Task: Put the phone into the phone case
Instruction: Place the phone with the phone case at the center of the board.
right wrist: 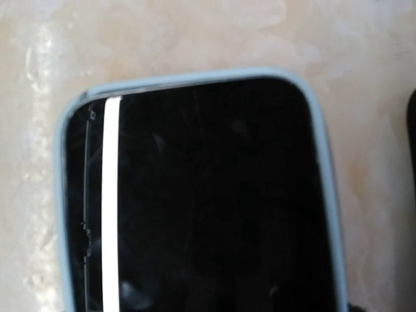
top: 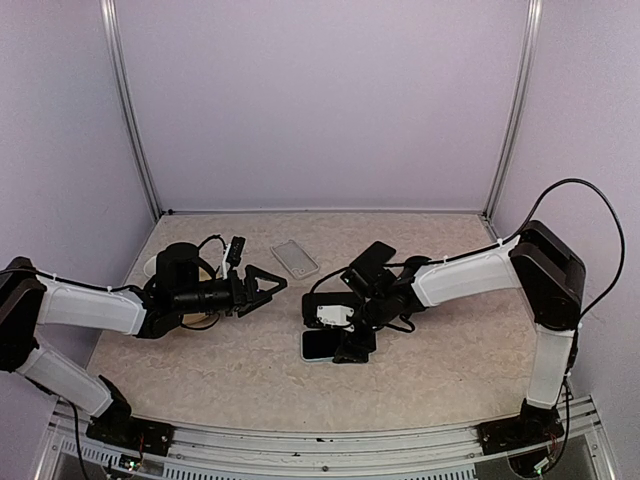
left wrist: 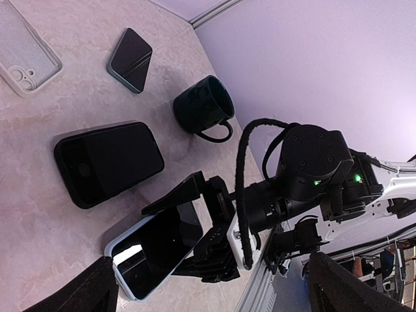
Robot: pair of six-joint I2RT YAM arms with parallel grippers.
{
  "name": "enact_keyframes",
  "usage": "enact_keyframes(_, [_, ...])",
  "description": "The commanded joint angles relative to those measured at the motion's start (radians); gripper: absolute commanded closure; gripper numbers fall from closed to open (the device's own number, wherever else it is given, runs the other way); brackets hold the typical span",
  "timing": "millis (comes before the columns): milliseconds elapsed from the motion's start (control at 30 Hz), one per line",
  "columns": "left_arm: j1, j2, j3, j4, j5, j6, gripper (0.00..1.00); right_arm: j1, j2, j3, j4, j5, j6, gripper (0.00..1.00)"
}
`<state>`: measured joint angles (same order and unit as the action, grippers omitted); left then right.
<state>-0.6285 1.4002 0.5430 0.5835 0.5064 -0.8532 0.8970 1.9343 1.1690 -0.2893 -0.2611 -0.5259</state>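
Right wrist alone: pale blue phone case (right wrist: pixel 62 195) rims the phone (right wrist: pixel 208 195), black glass, one white glare stripe.
Left wrist alone: my right claw (left wrist: pixel 194 234) straddles it flat on the table (left wrist: pixel 32 221); clamped or loose, I cannot tell.
My left claw (top: pixel 272 292): spread wide, empty.

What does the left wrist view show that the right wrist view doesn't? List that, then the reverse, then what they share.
Left wrist only: the clear plastic phone case, the small dark phone, the dark glossy mug, the black rectangular case or handset, and the right hand straddling the phone in the light-blue case. Right wrist only: a close look at the light-blue rim wrapping the black screen's rounded corners. Both: that phone and the beige marbled tabletop.
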Motion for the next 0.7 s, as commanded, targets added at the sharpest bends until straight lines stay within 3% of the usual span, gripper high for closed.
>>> enact_keyframes(0, [0.007, 0.002, 0.017, 0.012, -0.013, 0.001, 0.01, -0.007, 0.010, 0.034, 0.022, 0.000, 0.012, 0.14])
enact_keyframes(667, [0.009, 0.005, 0.017, 0.008, -0.034, 0.005, 0.01, -0.009, -0.097, 0.058, 0.010, 0.044, 0.037, 0.01])
